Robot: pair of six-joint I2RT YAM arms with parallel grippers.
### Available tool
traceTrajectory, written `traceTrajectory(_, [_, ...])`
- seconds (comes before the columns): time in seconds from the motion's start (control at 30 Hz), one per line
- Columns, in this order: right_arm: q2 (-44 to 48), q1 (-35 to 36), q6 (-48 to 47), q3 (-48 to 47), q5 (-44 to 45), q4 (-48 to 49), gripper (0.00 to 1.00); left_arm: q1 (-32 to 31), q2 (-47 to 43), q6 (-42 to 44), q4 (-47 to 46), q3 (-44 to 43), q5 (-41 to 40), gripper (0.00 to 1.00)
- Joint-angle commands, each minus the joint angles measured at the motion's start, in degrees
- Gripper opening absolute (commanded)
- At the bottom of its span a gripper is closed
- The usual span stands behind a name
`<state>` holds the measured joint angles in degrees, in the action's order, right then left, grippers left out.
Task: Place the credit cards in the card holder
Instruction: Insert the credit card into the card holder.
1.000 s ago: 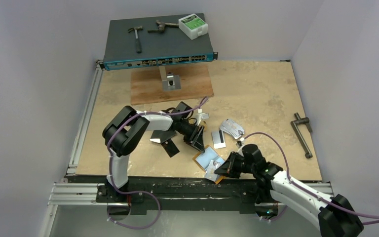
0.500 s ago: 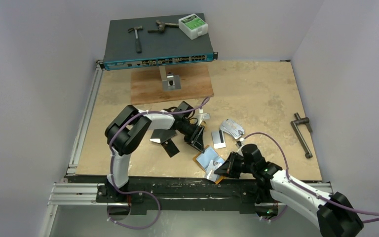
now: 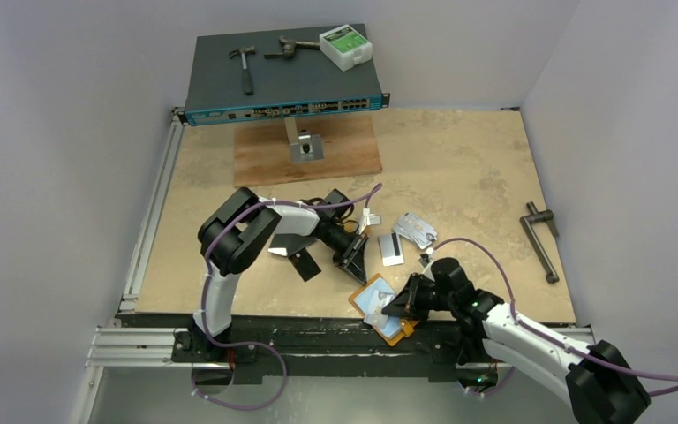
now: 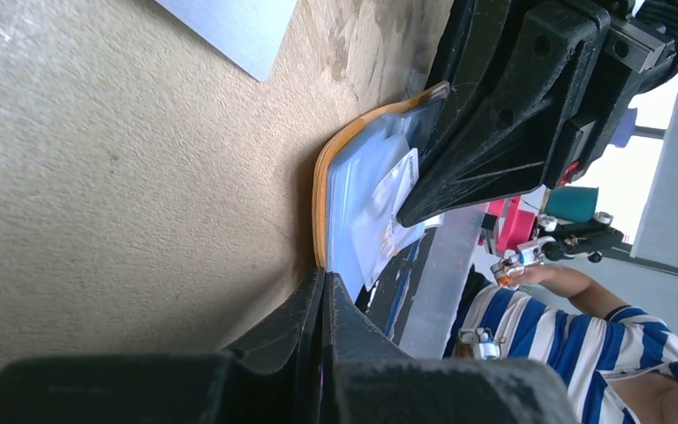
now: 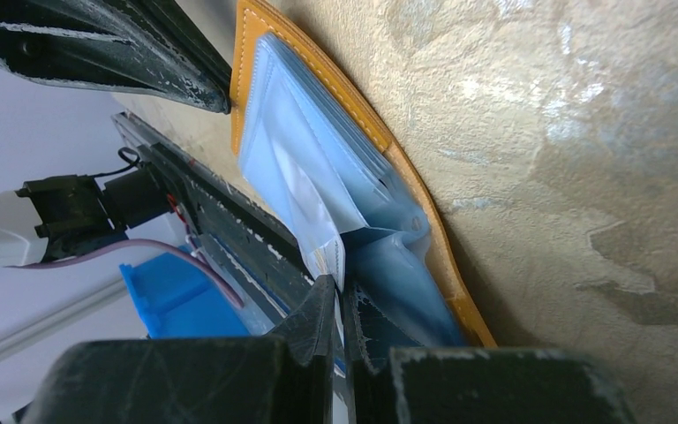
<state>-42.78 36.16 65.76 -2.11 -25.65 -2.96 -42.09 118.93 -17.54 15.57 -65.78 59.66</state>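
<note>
The left gripper (image 4: pixel 325 283) is closed, its two fingers pressed together with nothing seen between them. In the left wrist view its tip sits right at the orange edge of the card holder (image 4: pixel 360 190), though I cannot tell whether they touch. From above, this gripper (image 3: pixel 361 272) points down and toward the near edge of the counter (image 3: pixel 468 168), with the left arm bent over a few of the credit cards.

The right gripper (image 5: pixel 342 296) is closed too, pinching a thin clear sleeve of the card holder (image 5: pixel 318 159) between its fingers. The holder lies open, with its orange cover flat on the counter and its pale blue plastic sleeves fanned upward. In the top view it (image 3: pixel 372 299) rests close to the near edge, between the two grippers, with the right gripper (image 3: pixel 399 306) at its right side.

The credit cards lie loose farther back:
- Black ones (image 3: pixel 305 263) are beside the left arm.
- A white card with a dark stripe (image 3: pixel 391 248) is just right of the left gripper.
- A silvery pile (image 3: pixel 415 230) is behind the striped card.

At the far end stand a wooden board (image 3: pixel 335 155) and a network switch (image 3: pixel 282 84) carrying a hammer (image 3: pixel 244 66) and a white box (image 3: pixel 346 46). A metal handle (image 3: pixel 540 240) lies at the right.
</note>
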Motion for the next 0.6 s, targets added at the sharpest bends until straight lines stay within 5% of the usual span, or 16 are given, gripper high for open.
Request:
traceTrajectory(0.0, [-0.67,-0.27,-1.81,1.22,5.51,-2.59,0.00,0.43,-1.01,-1.56,1.99,0.81,3.14,0.00])
traceTrajectory(0.33, [-0.38,-0.32,-4.36,-2.76,6.86,-5.87,0.00,12.31,-9.04,-5.19,-5.25,8.47,-4.72,0.00])
traceTrajectory(0.57, [-12.01,-2.16,-10.91,-7.15,4.32,0.89,0.00,12.90,-14.21,-4.69,-8.26,10.41,-0.68,0.00])
